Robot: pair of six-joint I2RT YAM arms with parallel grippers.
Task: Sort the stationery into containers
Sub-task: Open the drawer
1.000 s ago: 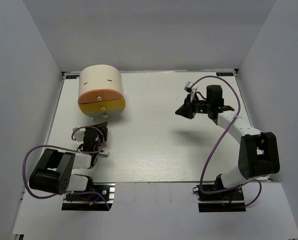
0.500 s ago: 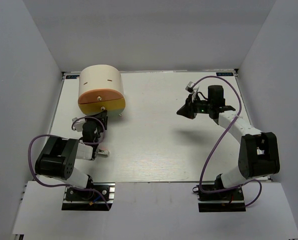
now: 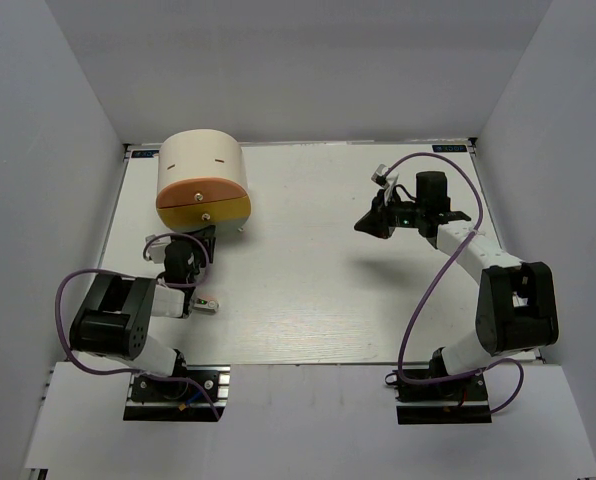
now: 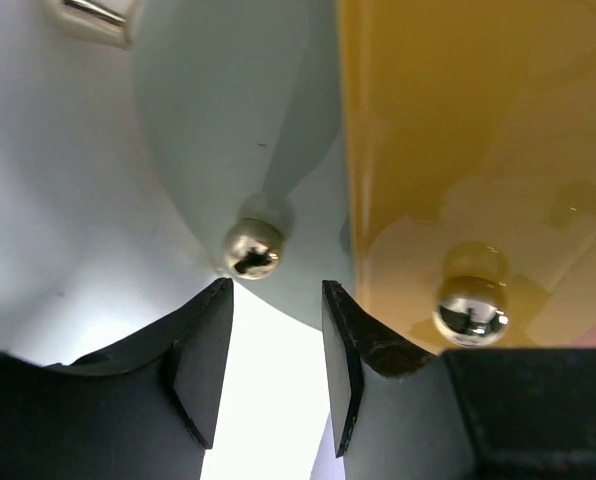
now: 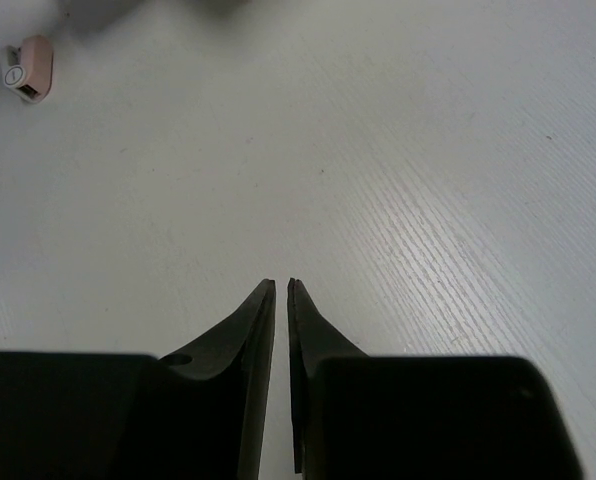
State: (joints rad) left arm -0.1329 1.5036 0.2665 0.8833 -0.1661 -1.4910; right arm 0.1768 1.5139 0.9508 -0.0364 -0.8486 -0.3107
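The container is a cream half-cylinder box with orange and yellow drawers, standing at the back left. My left gripper sits right at its front, open and empty. In the left wrist view its tips are just short of a small metal knob, and the yellow drawer with its own knob lies to the right. One piece of stationery, a small grey-and-pink sharpener-like piece, lies on the table nearer me than the left gripper. My right gripper hovers at the right, shut on nothing.
In the right wrist view the sharpener-like piece shows far off at the upper left, beyond my right gripper. White walls close in the table on three sides. Purple cables loop beside both arms.
My left gripper has moved away from the sharpener-like piece and up to the container's front. The right arm has barely moved.
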